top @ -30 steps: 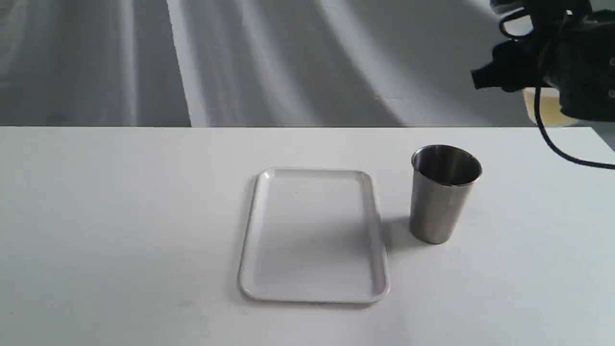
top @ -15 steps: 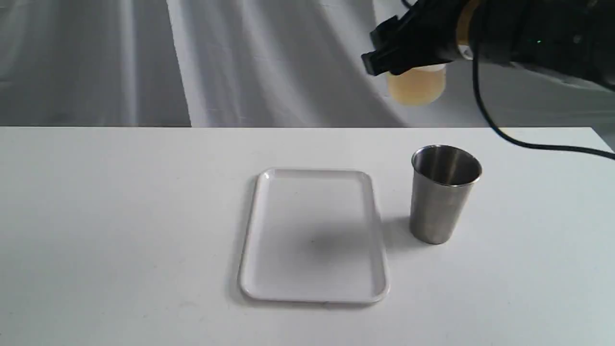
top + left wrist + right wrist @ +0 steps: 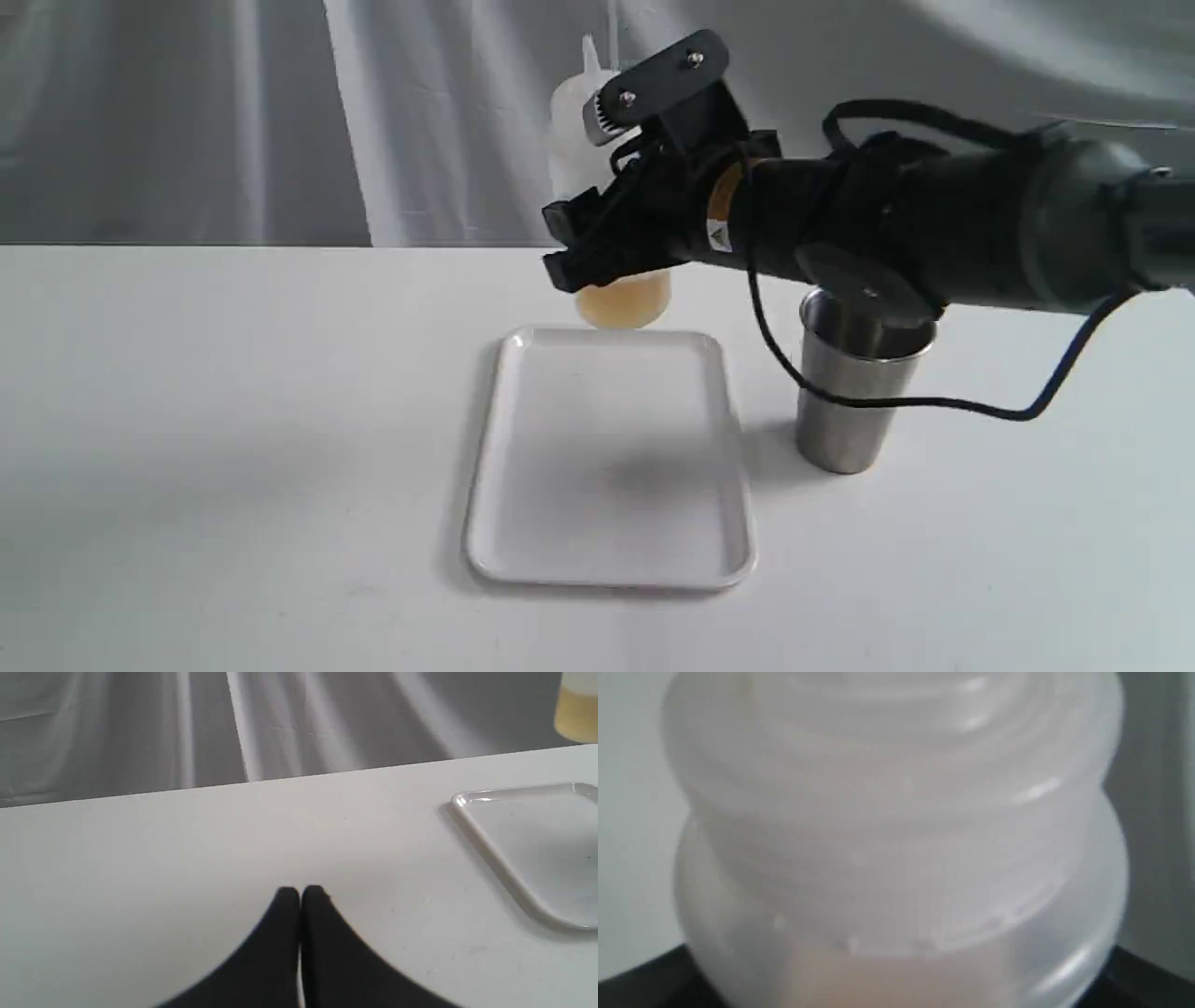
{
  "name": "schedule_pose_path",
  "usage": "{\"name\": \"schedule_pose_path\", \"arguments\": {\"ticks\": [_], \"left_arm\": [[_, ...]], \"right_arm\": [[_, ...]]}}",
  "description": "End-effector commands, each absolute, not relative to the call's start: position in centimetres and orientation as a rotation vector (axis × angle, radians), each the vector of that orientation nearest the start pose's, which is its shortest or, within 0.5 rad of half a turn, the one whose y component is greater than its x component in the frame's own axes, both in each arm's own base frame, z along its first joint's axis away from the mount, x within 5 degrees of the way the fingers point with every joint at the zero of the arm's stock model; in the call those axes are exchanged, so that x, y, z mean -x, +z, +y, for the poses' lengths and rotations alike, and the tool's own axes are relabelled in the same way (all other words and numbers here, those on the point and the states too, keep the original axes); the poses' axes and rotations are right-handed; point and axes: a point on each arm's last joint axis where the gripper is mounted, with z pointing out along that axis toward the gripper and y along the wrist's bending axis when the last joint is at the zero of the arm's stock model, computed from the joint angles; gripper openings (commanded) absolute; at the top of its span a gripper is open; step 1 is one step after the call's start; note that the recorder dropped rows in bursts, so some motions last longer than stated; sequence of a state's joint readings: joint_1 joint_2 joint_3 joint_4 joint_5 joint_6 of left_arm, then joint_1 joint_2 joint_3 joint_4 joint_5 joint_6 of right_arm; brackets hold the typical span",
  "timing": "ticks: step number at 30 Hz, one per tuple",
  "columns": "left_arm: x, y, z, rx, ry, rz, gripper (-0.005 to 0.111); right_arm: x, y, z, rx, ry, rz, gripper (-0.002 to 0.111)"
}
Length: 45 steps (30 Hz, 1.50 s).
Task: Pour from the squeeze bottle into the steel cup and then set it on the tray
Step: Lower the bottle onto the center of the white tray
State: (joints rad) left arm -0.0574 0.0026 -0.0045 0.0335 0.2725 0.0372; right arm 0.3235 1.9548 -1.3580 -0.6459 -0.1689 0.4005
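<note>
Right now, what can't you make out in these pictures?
Steel cup contents: exterior view, the right arm crosses its mouth.
Squeeze bottle middle: exterior view, covered by the right gripper; right wrist view, close-up blur.
Left gripper: left wrist view, only closed fingertips show; bottom edge cuts the rest.
Tray: left wrist view, right edge cuts it.

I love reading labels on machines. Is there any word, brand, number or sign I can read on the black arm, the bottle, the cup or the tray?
No readable text.
On the black robot arm, a small pale sticker below the orange band: too small to read.
On the translucent whitish plastic squeeze bottle, brushed steel cup and flat white rectangular tray: no print visible.
</note>
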Motion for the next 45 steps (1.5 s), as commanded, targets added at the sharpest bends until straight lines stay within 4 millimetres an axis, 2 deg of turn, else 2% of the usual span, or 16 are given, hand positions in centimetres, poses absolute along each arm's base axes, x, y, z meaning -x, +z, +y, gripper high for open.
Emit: {"name": "schedule_pose_path", "arguments": {"ticks": [1, 8, 17, 45], "left_arm": [[-5.5, 18.9, -0.3, -0.105, 0.008, 1.746, 0.0], [-5.5, 18.9, -0.3, -0.105, 0.008, 1.746, 0.0], [-5.5, 18.9, -0.3, -0.106, 0.009, 1.746, 0.0], [-5.5, 18.9, -0.3, -0.107, 0.01, 1.746, 0.0]], "right_arm": [[-43.2, 23.1, 16.5, 0.59, 0.225, 1.789, 0.017], [-43.8, 19.6, 17.3, 0.546, 0.268, 1.861, 0.017], [-44.1, 17.0, 17.4, 0.556, 0.266, 1.916, 0.017], [-44.0, 15.5, 16.7, 0.512, 0.213, 2.057, 0.017]]}}
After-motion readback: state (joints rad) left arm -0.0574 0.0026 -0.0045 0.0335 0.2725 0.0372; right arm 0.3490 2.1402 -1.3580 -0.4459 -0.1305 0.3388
